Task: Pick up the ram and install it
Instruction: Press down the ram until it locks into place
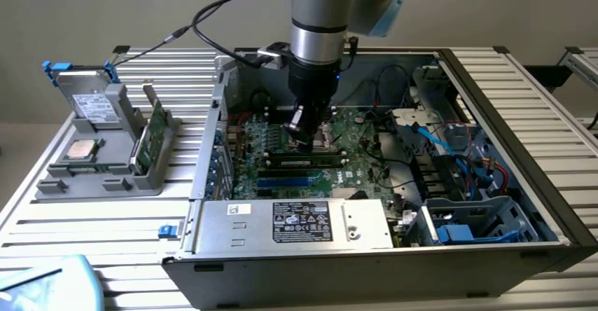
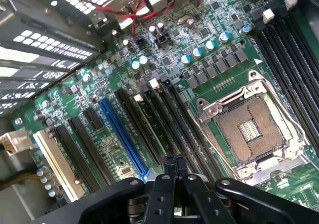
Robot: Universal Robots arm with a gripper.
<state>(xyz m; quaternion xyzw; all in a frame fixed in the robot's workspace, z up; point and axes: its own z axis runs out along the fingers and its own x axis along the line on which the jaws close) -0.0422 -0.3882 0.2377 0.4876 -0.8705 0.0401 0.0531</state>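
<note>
Jaws pressed together, fingertips of the gripper (image 2: 174,165) set down on the ram (image 1: 304,160) lying seated in a black slot of the green motherboard (image 2: 209,50), beside the empty processor socket (image 2: 249,127). Arm (image 1: 318,24) plunging straight down into the open computer case (image 1: 523,115). Slatted metal tabletop (image 1: 103,216) beneath, plain wall behind. On the exterior view's left, one grey holder (image 1: 94,174) carrying one second memory stick (image 1: 154,139), one silver processor chip (image 1: 82,148) and one grey drive (image 1: 89,94).
</note>
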